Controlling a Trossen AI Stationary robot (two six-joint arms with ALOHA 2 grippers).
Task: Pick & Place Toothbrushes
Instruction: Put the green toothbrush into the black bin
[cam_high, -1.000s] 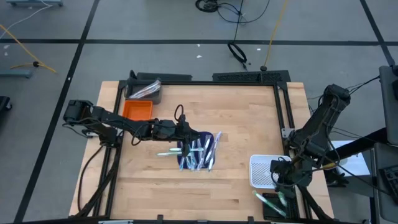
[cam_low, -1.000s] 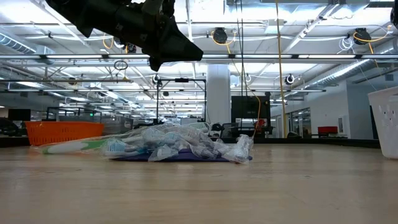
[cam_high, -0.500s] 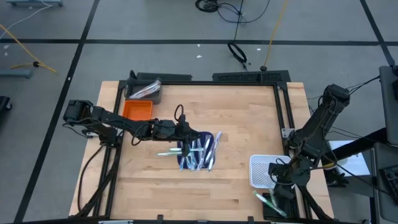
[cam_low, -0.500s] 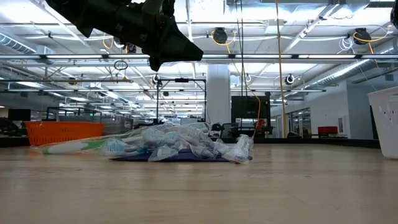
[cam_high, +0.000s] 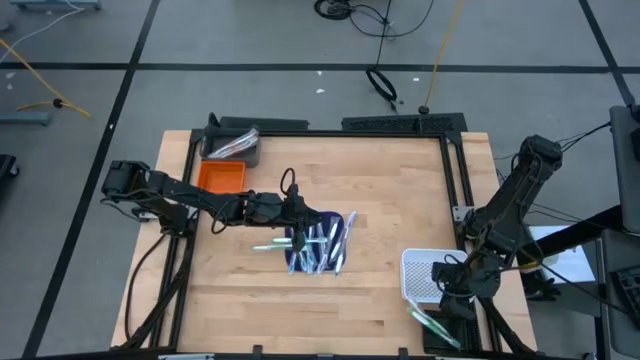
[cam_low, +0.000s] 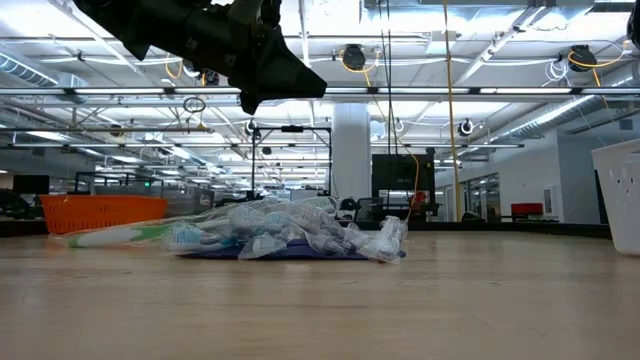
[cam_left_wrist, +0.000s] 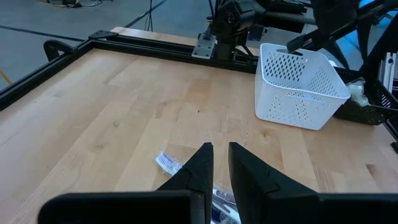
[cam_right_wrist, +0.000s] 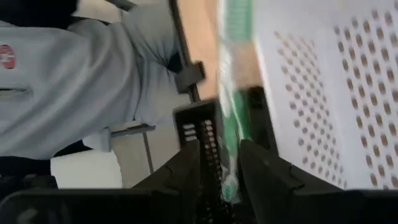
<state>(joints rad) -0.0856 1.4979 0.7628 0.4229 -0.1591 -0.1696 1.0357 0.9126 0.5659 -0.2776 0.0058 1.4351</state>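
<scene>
Several wrapped toothbrushes (cam_high: 318, 245), green, white and blue, lie heaped on a dark blue mat (cam_high: 296, 262) at mid-table; the low view shows the same pile of toothbrushes (cam_low: 290, 232). One green toothbrush (cam_high: 264, 246) lies on the wood left of the mat. My left gripper (cam_high: 297, 214) hovers over the pile's far left side, fingers narrowly open (cam_left_wrist: 219, 149), touching nothing. My right gripper (cam_high: 448, 298) is at the table's near right corner, beside the white basket (cam_high: 421, 275), part open above a green wrapped toothbrush (cam_high: 430, 322). My right gripper (cam_right_wrist: 221, 146) has nothing between its two fingers. The brush lies below the fingers, across the black crate, beside the white basket's perforated wall (cam_right_wrist: 323, 93).
An orange bin (cam_high: 220, 177) and a dark bin (cam_high: 235, 146) holding packets stand at the far left corner. Black frame rails (cam_high: 455, 170) border the table. A black crate (cam_right_wrist: 202, 124) and a person in a grey shirt (cam_right_wrist: 74, 81) are beyond the near right corner.
My right gripper, above the green toothbrush, has barely moved, close by the white basket's near side. The left arm and the pile have kept still.
</scene>
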